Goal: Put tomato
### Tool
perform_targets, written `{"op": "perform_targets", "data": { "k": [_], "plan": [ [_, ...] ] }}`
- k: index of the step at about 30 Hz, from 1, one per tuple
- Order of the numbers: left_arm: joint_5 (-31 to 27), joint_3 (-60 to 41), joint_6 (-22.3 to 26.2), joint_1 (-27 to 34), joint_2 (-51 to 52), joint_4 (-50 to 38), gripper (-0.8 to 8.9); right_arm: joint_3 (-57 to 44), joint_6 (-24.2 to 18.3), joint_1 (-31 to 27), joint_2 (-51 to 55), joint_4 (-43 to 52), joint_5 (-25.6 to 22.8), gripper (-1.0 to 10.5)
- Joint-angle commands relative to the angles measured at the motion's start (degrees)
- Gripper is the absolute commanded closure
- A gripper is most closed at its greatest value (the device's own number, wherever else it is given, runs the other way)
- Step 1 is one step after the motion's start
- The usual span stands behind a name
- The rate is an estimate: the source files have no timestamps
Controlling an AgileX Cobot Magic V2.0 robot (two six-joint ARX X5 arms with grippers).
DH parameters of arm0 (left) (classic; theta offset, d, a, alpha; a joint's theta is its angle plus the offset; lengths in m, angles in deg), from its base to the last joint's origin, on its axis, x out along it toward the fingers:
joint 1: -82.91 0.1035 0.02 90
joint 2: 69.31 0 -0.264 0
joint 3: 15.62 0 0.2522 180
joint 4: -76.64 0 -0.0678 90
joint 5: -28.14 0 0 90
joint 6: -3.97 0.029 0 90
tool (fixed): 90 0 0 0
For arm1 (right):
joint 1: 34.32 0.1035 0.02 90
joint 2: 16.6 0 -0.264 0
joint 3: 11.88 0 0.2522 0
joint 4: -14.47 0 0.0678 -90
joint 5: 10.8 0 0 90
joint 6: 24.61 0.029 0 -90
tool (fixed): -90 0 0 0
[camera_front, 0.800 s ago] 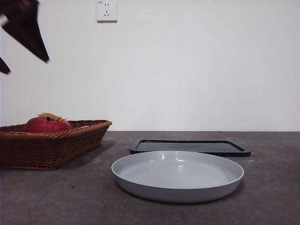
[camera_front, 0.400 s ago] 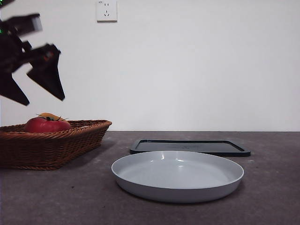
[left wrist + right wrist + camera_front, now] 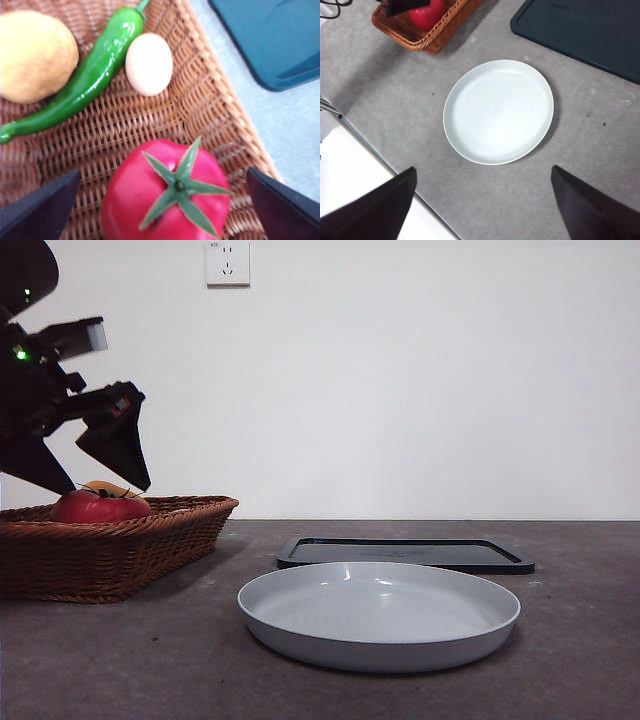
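reach step: left gripper (image 3: pixel 100 488) is hanging wide open, empty, straddling the tomato (image 3: pixel 167 197) in the basket (image 3: pixel 120 545) at left. next: descending and closing.

Basket wall (image 3: pixel 227 107) just beside tomato (image 3: pixel 167 200).

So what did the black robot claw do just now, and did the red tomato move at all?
The left gripper came down from the top corner toward the brown woven basket. Now its open jaws hang just above the round red tomato, one on each side, not touching it. Nothing has been grabbed yet. The tomato, the basket, the pale grey round plate and the dark flat tray stayed put.
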Motion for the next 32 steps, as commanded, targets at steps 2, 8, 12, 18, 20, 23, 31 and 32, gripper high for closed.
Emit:
{"op": "perform_targets", "data": {
  "k": [2,8,12,18,20,23,31,32],
  "plan": [
    [-0.17,1.11,0.87,-0.15,-2.34,-1.14,2.50,1.03,-0.20,0.22,-0.44,0.52,0.17,5.2],
    [-0.17,1.11,0.85,-0.15,-4.68,-1.33,2.50,1.03,-0.17,0.22,-0.46,0.52,0.17,5.2],
    [-0.17,1.11,0.83,-0.15,-5.20,-1.33,2.51,1.03,-0.17,0.22,-0.46,0.52,0.17,5.2],
    [-0.17,1.11,0.63,-0.15,-5.20,-0.74,3.81,1.03,-0.20,0.22,-0.46,0.55,0.17,5.2],
    [-0.17,1.11,0.63,-0.15,-5.20,-0.07,4.85,1.03,-0.20,0.22,-0.46,0.55,0.17,5.2],
    [-0.15,1.11,0.59,-0.15,-5.18,0.22,5.07,1.03,-0.22,0.22,-0.46,0.55,0.11,5.2],
    [-0.07,2.40,-2.05,-0.33,-1.29,0.09,5.07,1.03,-0.20,0.22,-0.46,0.55,-0.02,5.2],
    [0.00,2.71,-2.73,-0.52,-0.31,0.17,5.07,1.03,-0.20,0.22,-0.46,0.55,-0.02,5.2]
  ]
}}
